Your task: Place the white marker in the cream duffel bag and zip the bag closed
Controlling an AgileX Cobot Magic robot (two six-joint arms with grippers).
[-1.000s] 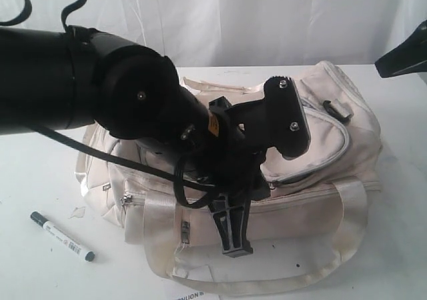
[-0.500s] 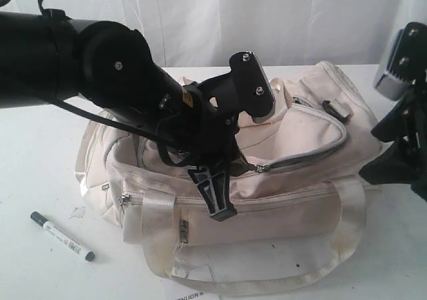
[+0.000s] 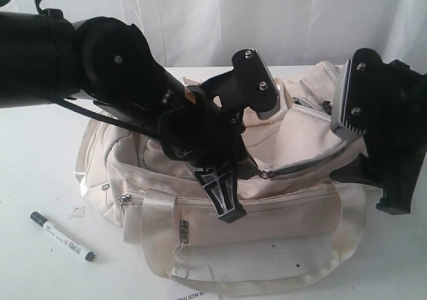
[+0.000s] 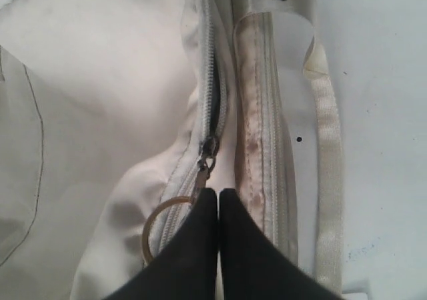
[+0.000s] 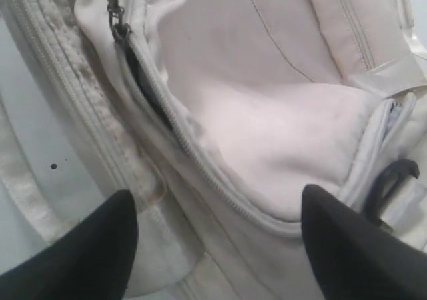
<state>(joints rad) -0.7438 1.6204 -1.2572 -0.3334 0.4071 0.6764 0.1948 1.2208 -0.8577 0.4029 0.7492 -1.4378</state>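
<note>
Marker is lying lower left, left gripper is pinching the zip ring on the bag, right gripper is hanging open.

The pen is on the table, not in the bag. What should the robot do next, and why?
Probably the left gripper should pull the zip ring further along. It looks pinched shut on the ring, but the bag shows only a thin dark slit, likely too narrow for the marker lying on the table.

Cut-off letters, perhaps "NLION", show on a white sheet; print on the white marker is illegible.
</note>
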